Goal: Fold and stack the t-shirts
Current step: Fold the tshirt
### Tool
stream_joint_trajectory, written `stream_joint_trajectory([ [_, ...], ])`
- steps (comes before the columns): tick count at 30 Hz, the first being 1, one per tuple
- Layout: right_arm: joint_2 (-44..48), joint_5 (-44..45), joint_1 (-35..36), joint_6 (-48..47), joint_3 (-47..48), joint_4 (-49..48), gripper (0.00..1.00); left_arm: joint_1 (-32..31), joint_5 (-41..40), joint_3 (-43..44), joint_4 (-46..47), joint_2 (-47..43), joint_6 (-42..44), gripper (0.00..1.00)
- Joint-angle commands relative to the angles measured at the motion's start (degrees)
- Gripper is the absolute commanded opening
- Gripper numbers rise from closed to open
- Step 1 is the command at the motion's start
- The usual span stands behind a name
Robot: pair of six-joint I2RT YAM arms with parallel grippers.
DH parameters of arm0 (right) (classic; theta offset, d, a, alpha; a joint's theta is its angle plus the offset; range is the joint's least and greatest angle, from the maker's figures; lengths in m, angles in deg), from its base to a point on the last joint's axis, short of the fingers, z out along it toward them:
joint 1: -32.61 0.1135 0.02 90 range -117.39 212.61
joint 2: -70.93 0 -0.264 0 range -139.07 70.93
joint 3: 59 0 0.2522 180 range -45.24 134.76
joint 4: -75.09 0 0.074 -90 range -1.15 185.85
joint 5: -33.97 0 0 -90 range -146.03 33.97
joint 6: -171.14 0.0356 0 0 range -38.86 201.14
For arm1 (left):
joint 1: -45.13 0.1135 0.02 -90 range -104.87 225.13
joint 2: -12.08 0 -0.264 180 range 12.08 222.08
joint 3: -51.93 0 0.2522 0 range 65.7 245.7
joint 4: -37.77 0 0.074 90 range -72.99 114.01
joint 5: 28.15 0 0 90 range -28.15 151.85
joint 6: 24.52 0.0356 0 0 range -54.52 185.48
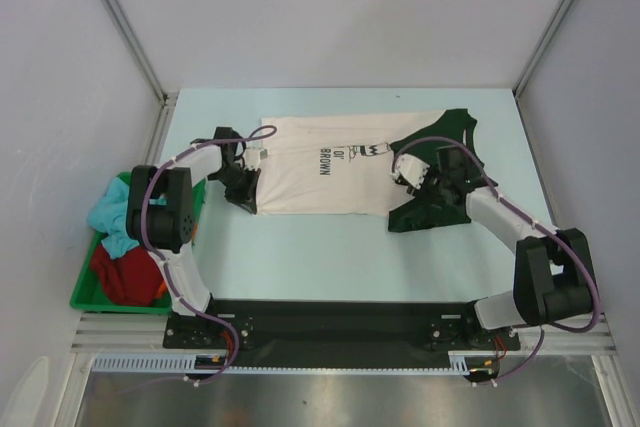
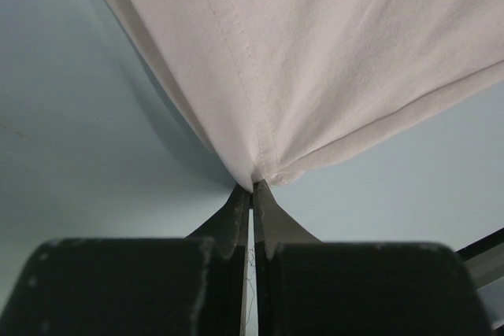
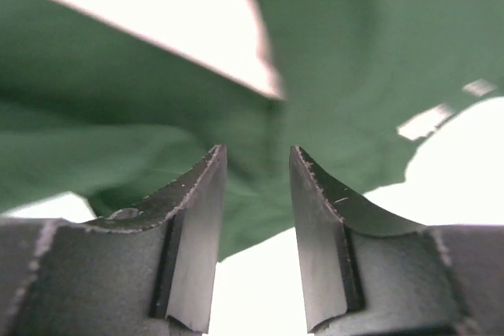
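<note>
While the left gripper is pinched on an edge seam of the cream t-shirt, the right gripper hangs with its jaws apart, holding nothing, over the dark green sleeve part at the cream t-shirt's far end. A one-sided pull could drag and bunch the cream t-shirt, or the free gripper could catch both layers of the shirt. The pale blue counter looks smooth; white panel walls enclose it.

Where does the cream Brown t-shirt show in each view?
Top external: cream t-shirt laid out mid-table.
Left wrist: cream t-shirt fills the top, corner pinched.
Right wrist: cream body at the top, dark green sleeve part across the middle.
Shared landmark: left claw, shut on its corner.
</note>
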Motion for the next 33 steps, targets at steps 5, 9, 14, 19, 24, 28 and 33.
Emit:
stream_joint_trajectory([
  [5,12.5,-4.5,-3.6,0.2,2.5,3.6,0.44,-2.4,-1.5,-0.5,2.9,3.6,1.8,0.02],
  [9,17.4,-11.8,-5.0,-6.8,-1.9,17.6,0.43,-2.6,-1.6,-0.8,3.0,3.6,1.8,0.02],
  [14,15.3,-15.5,-5.8,-9.4,-4.4,23.3,0.42,-2.7,-2.1,-1.5,3.0,3.3,2.0,0.02],
  [19,10.1,-15.7,-5.8,-9.7,-3.0,22.1,0.45,-3.0,-2.7,-2.4,3.2,2.7,2.2,0.02],
  [24,7.0,-14.9,-5.8,-10.9,-2.6,19.9,0.46,-3.0,-3.1,-2.8,3.3,2.5,2.5,0.02],
  [28,5.7,-14.4,-5.8,-11.3,-2.2,19.0,0.46,-3.0,-3.3,-2.9,3.3,2.6,2.3,0.02],
  [33,4.7,-13.9,-5.8,-11.0,-2.2,17.6,0.46,-3.1,-3.1,-2.4,3.4,3.2,2.4,0.02],
])
